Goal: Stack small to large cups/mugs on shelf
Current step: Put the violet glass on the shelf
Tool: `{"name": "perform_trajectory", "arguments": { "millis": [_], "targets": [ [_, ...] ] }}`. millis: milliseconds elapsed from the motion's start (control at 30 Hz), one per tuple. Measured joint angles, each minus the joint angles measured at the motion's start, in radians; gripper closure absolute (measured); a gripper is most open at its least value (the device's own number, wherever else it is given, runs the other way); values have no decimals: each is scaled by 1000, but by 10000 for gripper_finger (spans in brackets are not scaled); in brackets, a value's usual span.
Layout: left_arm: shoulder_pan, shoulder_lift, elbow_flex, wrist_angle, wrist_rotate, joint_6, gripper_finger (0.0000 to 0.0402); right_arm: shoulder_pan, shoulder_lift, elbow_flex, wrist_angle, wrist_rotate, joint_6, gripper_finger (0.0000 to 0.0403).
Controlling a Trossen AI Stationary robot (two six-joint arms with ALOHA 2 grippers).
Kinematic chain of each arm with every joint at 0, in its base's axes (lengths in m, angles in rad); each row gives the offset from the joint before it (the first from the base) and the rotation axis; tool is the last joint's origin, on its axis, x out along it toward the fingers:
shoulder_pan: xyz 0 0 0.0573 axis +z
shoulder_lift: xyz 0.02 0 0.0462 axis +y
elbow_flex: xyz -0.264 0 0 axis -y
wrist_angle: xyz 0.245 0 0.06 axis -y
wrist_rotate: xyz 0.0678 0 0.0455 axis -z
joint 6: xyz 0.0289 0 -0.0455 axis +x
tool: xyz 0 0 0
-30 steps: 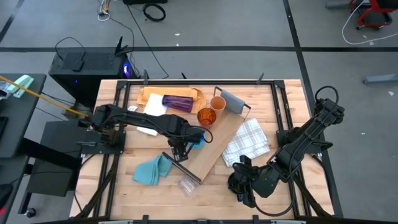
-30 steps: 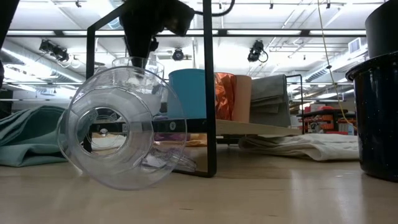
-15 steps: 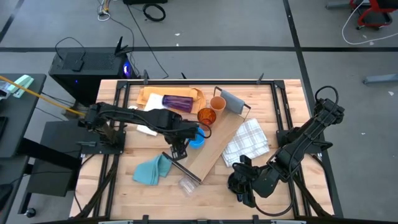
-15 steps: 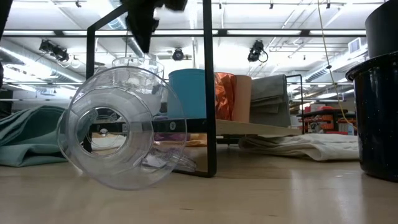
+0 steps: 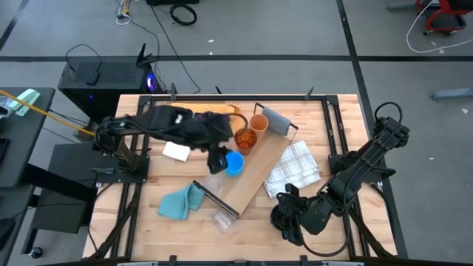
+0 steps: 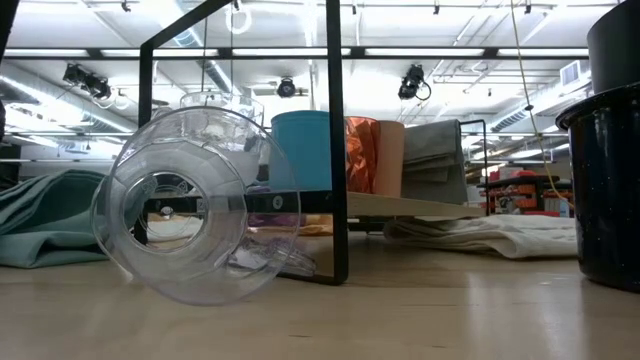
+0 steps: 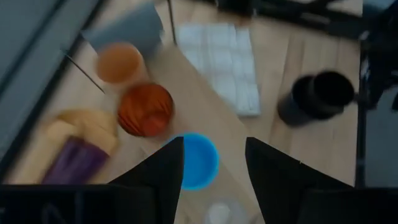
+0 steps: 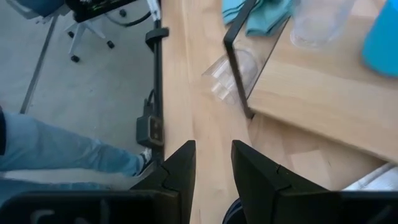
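From above I count four on the shelf: tan cup, amber cup, blue mug, clear cup. Left wrist: my left fingers hang apart, empty. Right wrist: right fingers part-open, empty; another clear cup lies unplaced.

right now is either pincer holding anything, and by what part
Nothing is held. The left pincer hangs open and empty above the light blue mug on the shelf. The right pincer is open over the black mug, gripping nothing.
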Motion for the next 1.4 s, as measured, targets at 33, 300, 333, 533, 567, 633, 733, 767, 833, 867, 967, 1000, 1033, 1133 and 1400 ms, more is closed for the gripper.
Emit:
{"name": "perform_trajectory", "arguments": {
  "millis": [33,300,333,533,567,633,733,767,833,867,967,1000,1033,1133,1400],
  "targets": [
    [0,0,32,-13,-16,6,223,-9,0,0,1,12,-9,292],
    [28,-76,84,-76,-111,43,229,-209,-40,41,2,22,-168,292],
    [36,-83,83,-116,-119,39,228,-239,-46,59,-2,15,-200,292],
    [136,-94,82,-239,-146,132,229,-415,-69,219,6,-64,-442,292],
    [158,-94,79,-234,-145,178,227,-437,-72,246,0,-83,-474,292],
    [204,-92,74,-241,-145,276,221,-482,-73,308,5,-125,-532,292],
    [295,-83,60,-238,-141,432,208,-527,-74,384,-9,-169,-600,292],
    [332,-81,45,-237,-140,480,203,-538,-74,408,-10,-176,-614,292],
    [404,-80,-7,-238,-142,561,192,-553,-74,453,-34,-184,-635,292],
    [444,-80,-37,-237,-142,598,188,-557,-74,473,-47,-184,-639,292],
    [554,-80,-140,-238,-138,669,177,-570,-75,506,-72,-188,-645,292],
    [587,-80,-176,-236,-137,685,176,-571,-75,512,-82,-188,-645,292],
    [617,-80,-215,-228,-137,703,174,-572,-75,515,-92,-187,-645,292],
    [689,-80,-332,-184,-113,738,173,-577,-75,514,-108,-179,-645,292],
    [784,-78,-549,5,148,848,172,-578,-73,494,-148,-176,-603,292]
  ]
}}
